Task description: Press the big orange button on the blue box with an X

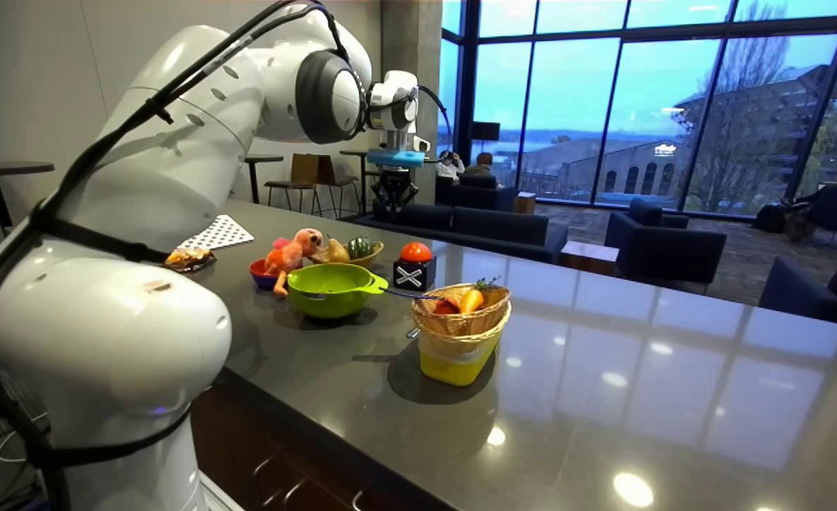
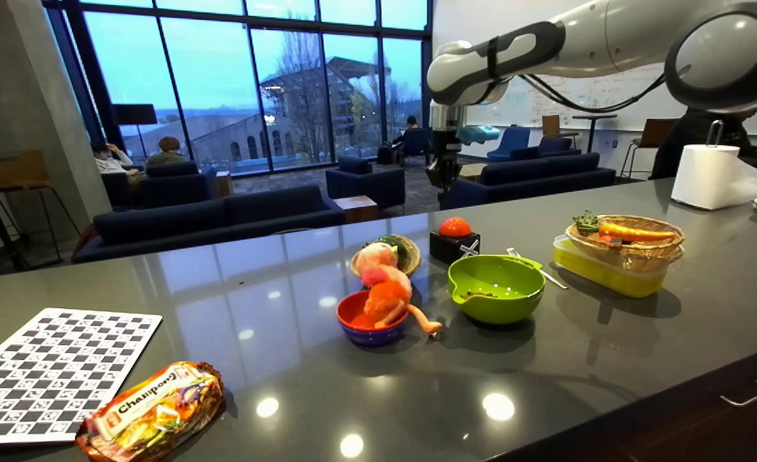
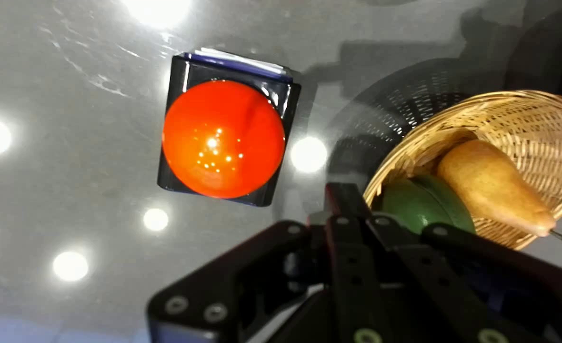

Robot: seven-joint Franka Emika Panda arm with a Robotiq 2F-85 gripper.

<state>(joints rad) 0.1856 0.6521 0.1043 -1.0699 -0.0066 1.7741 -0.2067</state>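
Orange button (image 3: 223, 139): big, round, shiny bump
Black box (image 1: 424, 276) under it: white X (image 1: 409, 277) on one side
Gripper (image 3: 347, 199): fingers squeezed together

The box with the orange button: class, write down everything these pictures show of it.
The box looks black in both exterior views, with a bluish edge in the wrist view; it is glossy, apparently plastic. A big orange dome button covers most of its top; whether lit is unclear. A silvery X marks one side face. It sits upright on the grey countertop, the only thing seen touching it. In an exterior view, the green spouted bowl overlaps its lower edge.
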